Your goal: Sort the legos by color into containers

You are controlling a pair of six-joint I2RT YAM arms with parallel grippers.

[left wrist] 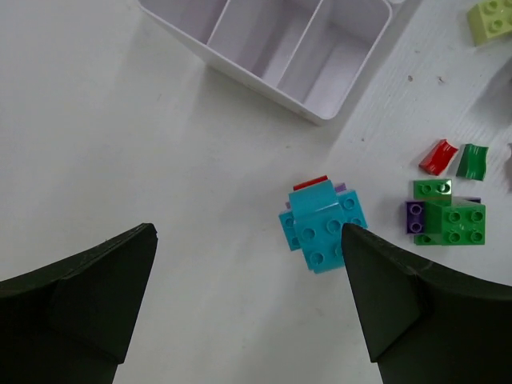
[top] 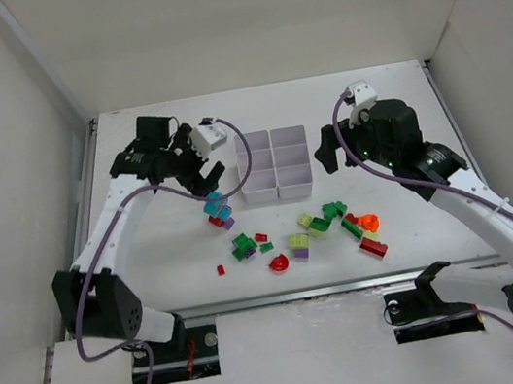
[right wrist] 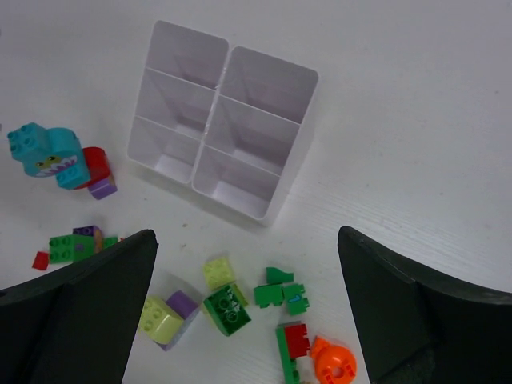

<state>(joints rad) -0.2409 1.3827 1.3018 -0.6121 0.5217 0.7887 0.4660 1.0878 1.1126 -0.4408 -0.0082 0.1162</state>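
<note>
The left pincer (top: 204,183) hangs spread wide over the counter (top: 169,256), holding nothing. The cyan cluster (top: 216,205) of the legos (top: 298,241) sits just beside its tips, with the containers (top: 278,191) off to the right. In the left wrist view the cluster is not centred between the jaws. It lies against the inner side of the finger (left wrist: 392,296) at the right of that view, whose tip overlaps its edge, while the other finger stands well apart from it. In my judgement a sideways shift toward that side is needed before any closing. The cluster's long axis runs slantwise across the gap rather than along it. The left arm is plainly the nearer. The right pincer (top: 331,152), also spread and empty, hovers just beside the tray's right side, with the other scattered bricks nearer the arm bases.

Under the cyan pieces a red sliver and a purple corner peek out; how they are joined is hidden. Whether the fingertip touches the cluster or only floats above it cannot be told. The containers are cut off at the top of the left wrist view; the compartments that show look empty
</note>
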